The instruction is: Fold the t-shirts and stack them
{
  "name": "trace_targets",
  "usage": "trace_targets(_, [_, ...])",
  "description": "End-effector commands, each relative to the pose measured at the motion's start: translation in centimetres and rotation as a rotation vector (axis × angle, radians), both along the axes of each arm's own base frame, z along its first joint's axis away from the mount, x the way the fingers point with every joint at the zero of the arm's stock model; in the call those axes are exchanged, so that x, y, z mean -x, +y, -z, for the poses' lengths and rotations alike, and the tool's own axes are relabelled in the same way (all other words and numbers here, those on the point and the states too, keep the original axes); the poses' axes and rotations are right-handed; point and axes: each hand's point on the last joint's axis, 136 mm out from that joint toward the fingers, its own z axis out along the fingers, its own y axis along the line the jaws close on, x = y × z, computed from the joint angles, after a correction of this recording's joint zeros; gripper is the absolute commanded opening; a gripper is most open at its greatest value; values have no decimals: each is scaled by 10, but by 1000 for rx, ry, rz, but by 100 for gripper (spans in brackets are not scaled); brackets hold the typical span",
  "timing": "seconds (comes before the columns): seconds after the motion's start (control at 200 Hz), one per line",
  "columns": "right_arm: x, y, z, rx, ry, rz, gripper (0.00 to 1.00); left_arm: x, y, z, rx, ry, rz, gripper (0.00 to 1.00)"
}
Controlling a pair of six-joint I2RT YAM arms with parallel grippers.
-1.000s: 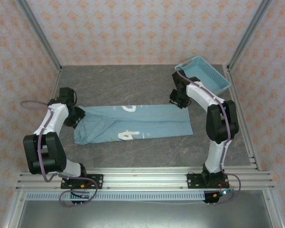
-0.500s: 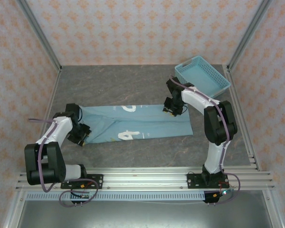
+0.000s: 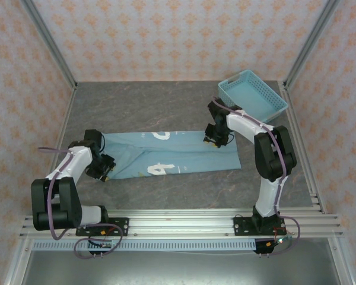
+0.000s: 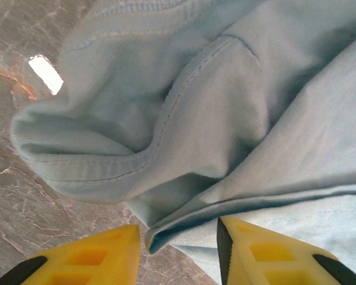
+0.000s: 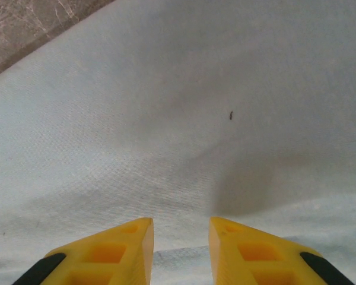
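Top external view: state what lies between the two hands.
The t-shirt lies spread between the left hand and the right hand, as the top view shows.

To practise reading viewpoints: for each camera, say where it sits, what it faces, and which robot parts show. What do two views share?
Top external: above and behind the bases, looking down at table, t-shirt, basket; left arm, right arm show.
Left wrist: on that wrist, facing the t-shirt's bunched sleeve; left gripper's yellow fingers show.
Right wrist: on that wrist, facing flat cloth; right gripper's yellow fingers show.
Shared: every view has the t-shirt.
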Motion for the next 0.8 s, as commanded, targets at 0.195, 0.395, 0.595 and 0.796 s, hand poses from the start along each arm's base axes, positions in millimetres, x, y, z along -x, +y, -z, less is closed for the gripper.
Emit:
trace_targets(0.195, [-1, -1, -6, -11, -18, 17, 30, -15, 0, 3, -34, -98, 154, 41])
trace_targets(0.395, [0, -1, -8, -9, -21, 19, 30, -13, -1, 8, -39, -113, 187, 28])
trace_targets(0.595, [1, -3, -7, -3, -18, 20, 30, -9, -3, -6, -37, -143, 174, 6])
trace_targets(0.796, [-1, -2, -6, -3, -18, 16, 30, 7, -7, -17, -29, -119, 172, 0])
